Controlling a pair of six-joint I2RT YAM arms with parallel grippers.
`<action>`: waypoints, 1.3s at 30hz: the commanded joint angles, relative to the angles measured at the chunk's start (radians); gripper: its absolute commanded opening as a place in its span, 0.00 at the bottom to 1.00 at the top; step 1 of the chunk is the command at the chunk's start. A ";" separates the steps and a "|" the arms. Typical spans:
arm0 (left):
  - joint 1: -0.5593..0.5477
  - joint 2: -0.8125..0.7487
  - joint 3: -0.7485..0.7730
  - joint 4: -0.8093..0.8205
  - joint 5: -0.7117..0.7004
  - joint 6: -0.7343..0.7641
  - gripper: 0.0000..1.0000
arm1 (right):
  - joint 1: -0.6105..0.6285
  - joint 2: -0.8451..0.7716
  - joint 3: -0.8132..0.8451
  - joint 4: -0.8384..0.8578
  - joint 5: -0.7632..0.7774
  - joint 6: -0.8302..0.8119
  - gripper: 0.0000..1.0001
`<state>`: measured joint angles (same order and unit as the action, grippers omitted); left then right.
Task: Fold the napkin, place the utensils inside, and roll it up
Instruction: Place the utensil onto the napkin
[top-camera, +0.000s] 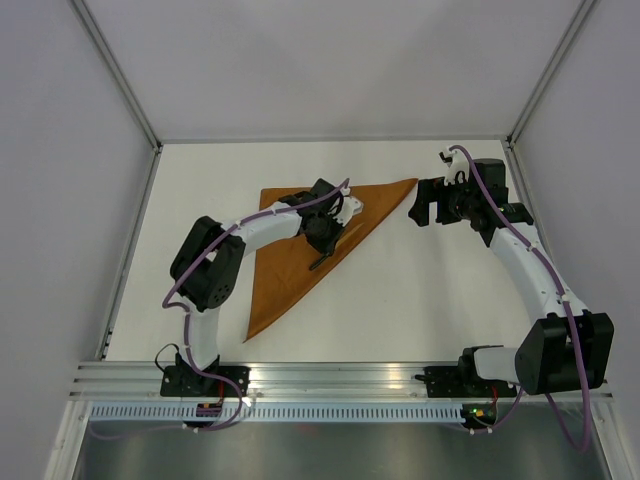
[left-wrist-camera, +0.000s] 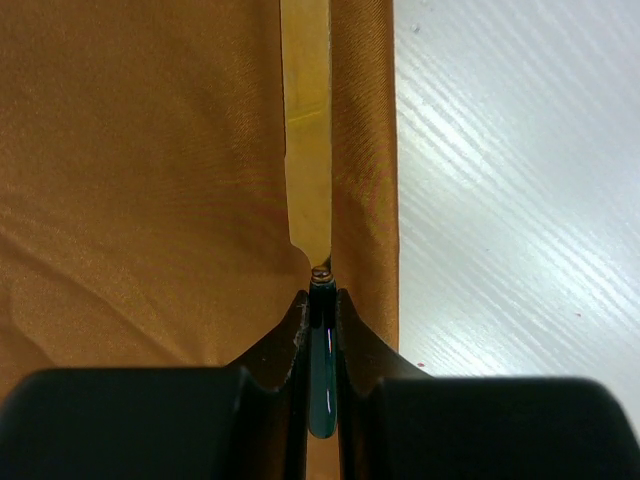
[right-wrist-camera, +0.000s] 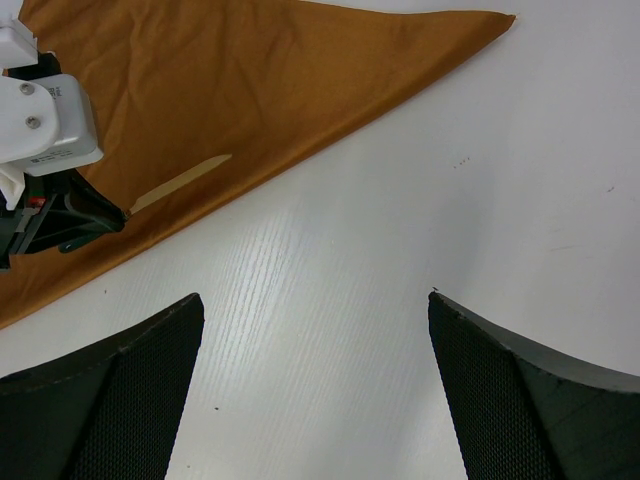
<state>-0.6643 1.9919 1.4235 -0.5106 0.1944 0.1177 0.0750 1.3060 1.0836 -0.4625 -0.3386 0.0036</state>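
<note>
The rust-orange napkin (top-camera: 285, 265) lies folded into a triangle on the white table, its long edge running from the near left to the far right corner (right-wrist-camera: 500, 18). One of the utensils, a knife (left-wrist-camera: 308, 130) with a dark handle and a shiny blade, lies along that edge over the cloth (left-wrist-camera: 150, 150). My left gripper (left-wrist-camera: 321, 300) is shut on the knife's handle (left-wrist-camera: 322, 380). In the right wrist view the blade (right-wrist-camera: 180, 182) pokes out from the left gripper's body (right-wrist-camera: 50, 130). My right gripper (right-wrist-camera: 315, 300) hangs open over bare table just right of the napkin's far corner (top-camera: 412, 182).
White enclosure walls stand on the left, the back and the right of the table (top-camera: 450, 300). An aluminium rail (top-camera: 330, 375) with both arm bases runs along the near edge. The left arm (top-camera: 215, 260) reaches across the napkin's left part.
</note>
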 joint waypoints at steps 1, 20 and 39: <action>-0.003 -0.007 -0.009 -0.016 -0.030 -0.001 0.02 | 0.006 -0.030 0.025 0.013 0.023 0.006 0.98; -0.041 0.062 0.069 -0.104 -0.107 -0.082 0.02 | 0.005 -0.037 0.021 0.012 0.018 0.004 0.98; -0.077 0.077 0.112 -0.137 -0.147 -0.107 0.02 | 0.005 -0.039 0.021 0.012 0.013 0.004 0.98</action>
<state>-0.7273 2.0529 1.4975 -0.6281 0.0769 0.0456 0.0750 1.2945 1.0836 -0.4625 -0.3389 0.0032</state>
